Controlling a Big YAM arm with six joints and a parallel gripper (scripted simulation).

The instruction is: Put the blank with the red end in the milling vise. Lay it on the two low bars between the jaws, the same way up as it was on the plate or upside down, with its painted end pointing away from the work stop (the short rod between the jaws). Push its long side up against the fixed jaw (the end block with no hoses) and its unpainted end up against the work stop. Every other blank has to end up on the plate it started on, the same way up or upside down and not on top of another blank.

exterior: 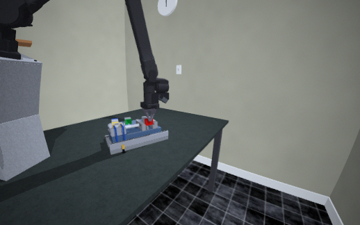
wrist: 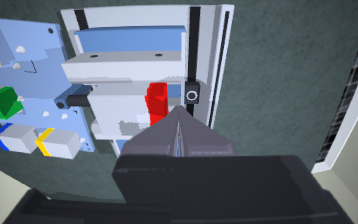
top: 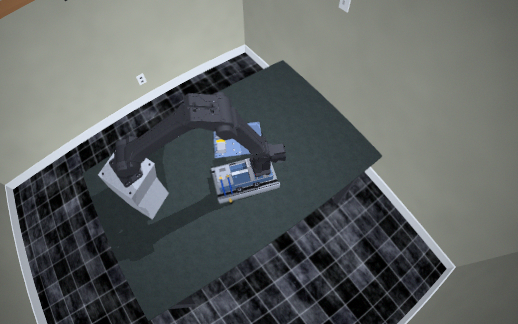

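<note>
The red-ended blank [wrist: 120, 107] [exterior: 149, 122] lies between the vise jaws, its red end pointing away from the work stop [wrist: 77, 100]. Its unpainted end is at the stop, touching or nearly so. Its long side lies close along the fixed jaw [wrist: 125, 70]; a thin gap cannot be ruled out. My gripper [wrist: 179, 111] [exterior: 149, 119] is shut and empty, its tips just beside the red end. It hides part of the near jaw. Green [wrist: 9, 101], blue-banded [wrist: 19, 138] and yellow-banded [wrist: 61, 144] blanks lie on the blue plate [wrist: 45, 37] [top: 237, 148].
The hosed end of the vise [top: 225, 182] [exterior: 117, 130] faces the arm's base [top: 142, 185]. A grey rail [top: 255, 191] [exterior: 139, 142] runs along the vise's side opposite the plate. White pegs stand on the plate. A dark block [wrist: 192, 94] sits beside the red end.
</note>
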